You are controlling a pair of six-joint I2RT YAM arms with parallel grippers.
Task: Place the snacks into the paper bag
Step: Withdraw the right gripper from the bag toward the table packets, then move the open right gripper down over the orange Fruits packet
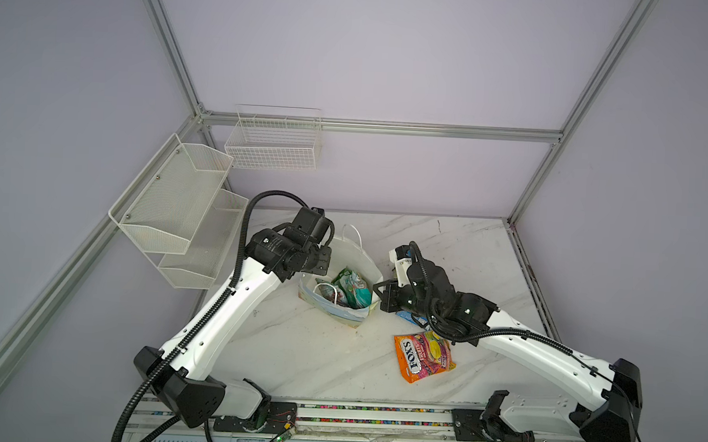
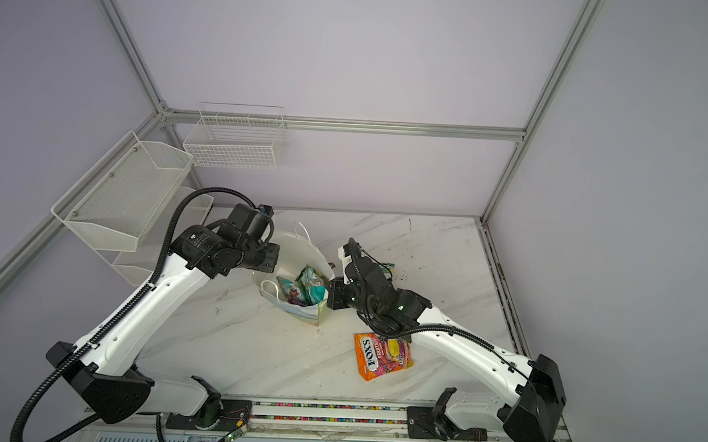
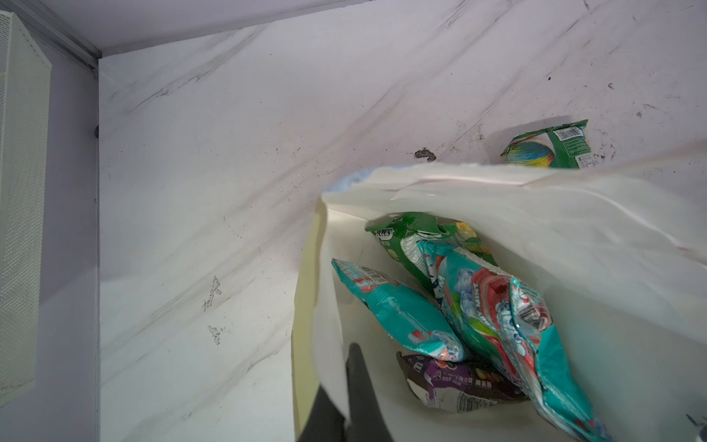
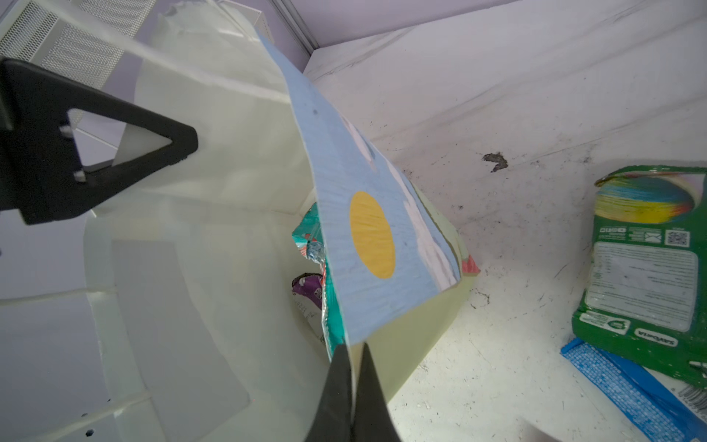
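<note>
Snack lot with paper bag, mouth held open
Orange FOX'S packet nearest on worktop; behind it paper bag containing teal packets, right fingers and left fingers clamped together on opposite rims; green packet beyond.

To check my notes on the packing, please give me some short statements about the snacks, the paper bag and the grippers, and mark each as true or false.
1. The orange FOX'S bag is inside the paper bag. False: it lies on the table, outside the bag.
2. Two teal packets lie in the paper bag. True.
3. The right gripper has its jaws shut on the bag's wall. True.
4. The dark purple wrapper lies on the table. False: it lies in the paper bag.
5. The left gripper has its jaws open. False: they pinch the bag's wall.
</note>
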